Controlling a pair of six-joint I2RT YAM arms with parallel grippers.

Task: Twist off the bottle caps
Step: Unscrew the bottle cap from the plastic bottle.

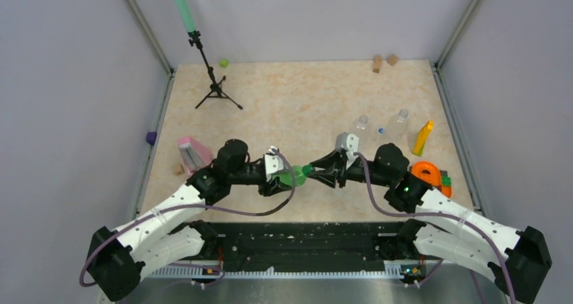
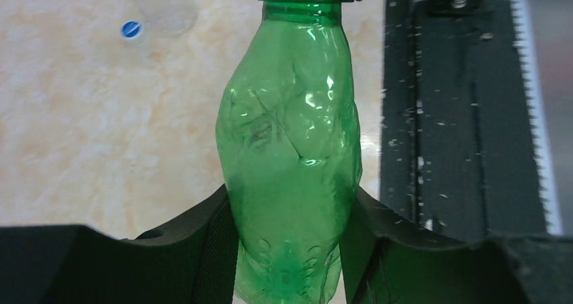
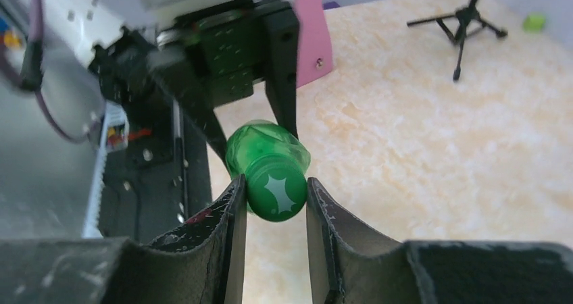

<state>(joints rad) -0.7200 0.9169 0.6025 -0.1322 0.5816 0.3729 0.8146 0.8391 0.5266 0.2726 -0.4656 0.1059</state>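
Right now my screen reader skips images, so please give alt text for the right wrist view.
Jaws of the right gripper pinch the dark green cap of a green bottle held sideways by the left gripper. Behind lie a beige tabletop and a black tripod.

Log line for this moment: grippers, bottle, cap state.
left gripper: shut on green bottle | right gripper: shut on dark green cap | bottle: horizontal between arms | cap: on
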